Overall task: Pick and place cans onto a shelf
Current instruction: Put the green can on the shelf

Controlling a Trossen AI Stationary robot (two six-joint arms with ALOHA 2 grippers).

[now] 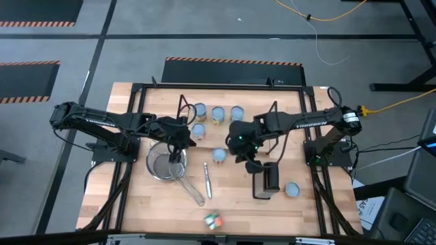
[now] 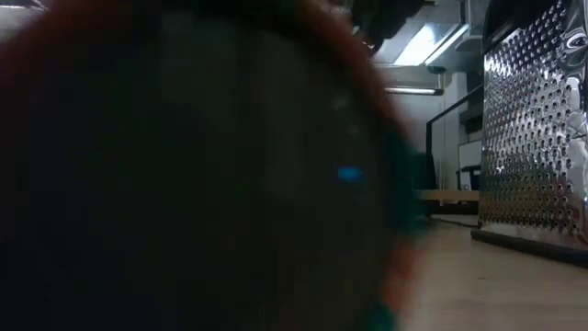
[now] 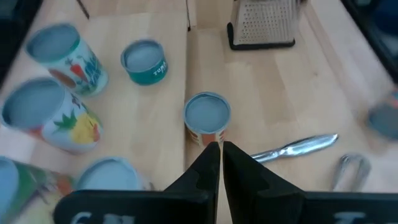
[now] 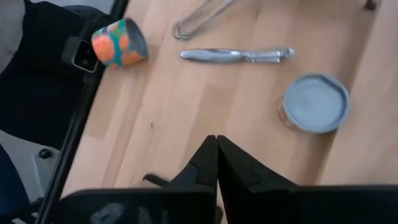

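On the shelf (image 3: 161, 87), a teal can (image 3: 145, 61) reads "TOMA"; both end effectors (image 3: 221, 152) (image 4: 216, 149) are closed, empty.

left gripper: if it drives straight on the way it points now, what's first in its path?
Probably the small round tin with the pale blue top and red label, dead ahead of the shut left gripper. Beyond it stands the metal box grater. Depth is unclear, so it might pass just above the tin.

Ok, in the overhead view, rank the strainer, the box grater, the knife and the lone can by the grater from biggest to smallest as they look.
1. Strainer, handle included: largest.
2. Box grater and knife: the knife is about as long but far thinner, so they are hard to rank.
3. Can by the grater: smallest.
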